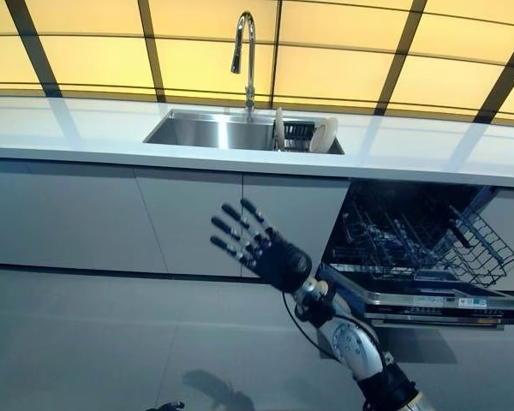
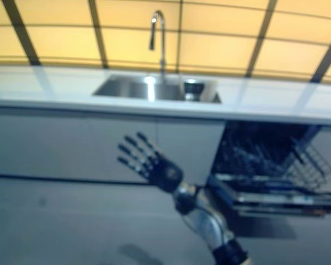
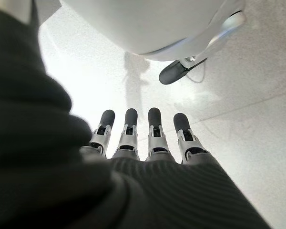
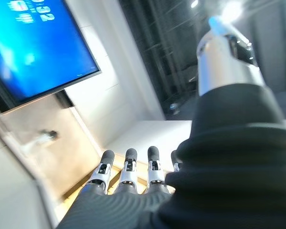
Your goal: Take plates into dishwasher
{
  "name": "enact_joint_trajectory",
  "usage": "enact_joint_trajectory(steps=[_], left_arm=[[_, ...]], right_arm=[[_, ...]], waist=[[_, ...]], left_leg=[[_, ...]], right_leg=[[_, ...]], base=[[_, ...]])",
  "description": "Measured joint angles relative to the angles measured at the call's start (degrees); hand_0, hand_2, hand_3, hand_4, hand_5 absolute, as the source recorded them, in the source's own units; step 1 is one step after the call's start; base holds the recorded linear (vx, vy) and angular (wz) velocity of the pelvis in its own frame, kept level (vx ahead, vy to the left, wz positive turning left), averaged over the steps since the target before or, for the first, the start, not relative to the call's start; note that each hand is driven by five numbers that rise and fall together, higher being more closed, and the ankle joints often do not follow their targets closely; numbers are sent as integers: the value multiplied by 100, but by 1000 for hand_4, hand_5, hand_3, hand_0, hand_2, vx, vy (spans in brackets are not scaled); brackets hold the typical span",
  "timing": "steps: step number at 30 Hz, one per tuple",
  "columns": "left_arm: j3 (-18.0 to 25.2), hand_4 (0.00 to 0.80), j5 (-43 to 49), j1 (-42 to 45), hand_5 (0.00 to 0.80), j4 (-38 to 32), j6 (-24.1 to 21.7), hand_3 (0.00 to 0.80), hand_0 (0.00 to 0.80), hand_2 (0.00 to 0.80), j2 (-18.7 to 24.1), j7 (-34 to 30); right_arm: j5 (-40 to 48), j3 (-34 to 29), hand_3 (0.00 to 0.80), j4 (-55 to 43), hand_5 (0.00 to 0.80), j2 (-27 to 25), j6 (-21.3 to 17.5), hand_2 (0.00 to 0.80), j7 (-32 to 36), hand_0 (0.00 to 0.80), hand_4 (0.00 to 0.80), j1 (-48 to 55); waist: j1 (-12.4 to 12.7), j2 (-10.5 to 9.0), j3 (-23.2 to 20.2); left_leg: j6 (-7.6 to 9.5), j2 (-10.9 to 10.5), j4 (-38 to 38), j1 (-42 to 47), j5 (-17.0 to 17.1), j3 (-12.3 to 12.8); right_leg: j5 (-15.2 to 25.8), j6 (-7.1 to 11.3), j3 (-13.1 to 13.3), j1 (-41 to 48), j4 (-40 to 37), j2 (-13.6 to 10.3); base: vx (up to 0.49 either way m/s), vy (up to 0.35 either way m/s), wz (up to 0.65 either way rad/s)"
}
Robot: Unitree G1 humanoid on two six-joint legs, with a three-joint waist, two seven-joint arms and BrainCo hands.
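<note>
White plates (image 1: 324,134) stand on edge in a dark rack inside the steel sink (image 1: 197,130), at the back of the counter. The dishwasher (image 1: 428,300) at the right is open, its lower wire rack (image 1: 420,235) pulled out and holding no plates that I can see. My right hand (image 1: 261,248) is raised in front of the cabinet doors, left of the dishwasher and below the sink, fingers spread straight and empty; its own wrist view shows the same fingers (image 4: 128,176). My left hand (image 3: 143,138) shows only in its wrist view, fingers straight, empty, pointing at the floor.
A tall curved faucet (image 1: 247,51) rises behind the sink. The white counter (image 1: 68,128) runs the full width above grey cabinet doors (image 1: 188,218). The dishwasher's lowered door and rack jut out into the floor space at the right.
</note>
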Motion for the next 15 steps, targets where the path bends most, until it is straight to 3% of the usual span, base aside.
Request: enact_joint_trajectory(steps=[3,6,8,10,12,13,15], left_arm=[[-3,0,-46,-66,0,81,-63,0,0,0,-44,50],[-1,0,-55,-162,0,272,-106,0,0,0,-92,124],[-1,0,-59,-295,0,479,-190,0,0,0,-122,156],[-3,0,-57,-419,0,626,-193,0,0,0,-143,163],[2,0,-58,-483,0,667,-179,0,0,0,-201,165],[-1,0,-59,-499,0,691,-149,0,0,0,-200,165],[20,0,-104,-515,0,755,-100,0,0,0,-158,166]], right_arm=[[-329,-230,0,-185,0,-107,-536,0,-616,0,0,-95],[-1402,-545,0,-205,0,-328,-1113,0,-1378,0,0,-269],[-2272,-844,0,-203,0,-668,-1440,0,-2076,0,0,-555],[-2603,-1061,0,-200,0,-851,-1628,0,-2520,0,0,-743],[-2718,-1144,0,-200,0,-1054,-1658,0,-2817,0,0,-916],[-2735,-1141,0,-200,0,-1161,-1658,0,-2945,0,0,-1012],[-2784,-1186,0,-203,0,-1393,-1657,0,-3197,0,0,-1376]], waist=[[111,-23,7],[106,-88,60],[106,-119,147],[81,-93,264],[73,161,426],[67,201,459],[42,156,475]], left_leg=[[66,-87,2,-10,-24,83],[199,-271,12,1,-42,72],[380,-488,28,-4,-72,-88],[527,-616,26,15,-90,-82],[611,-445,25,63,-104,-78],[635,-406,22,122,-104,-96],[679,-413,21,116,-114,-132]], right_leg=[[-51,62,0,-164,185,-132],[-167,184,23,-293,463,-310],[-304,407,120,-515,832,-542],[-244,567,155,-730,1420,-695],[201,672,134,-1098,2087,-616],[220,761,124,-1236,2289,-604],[49,746,123,-1350,2335,-602]], base=[[10,153,-17],[21,175,-5],[46,202,-12],[97,155,-10],[165,54,-10],[198,-19,-2],[279,-48,10]])
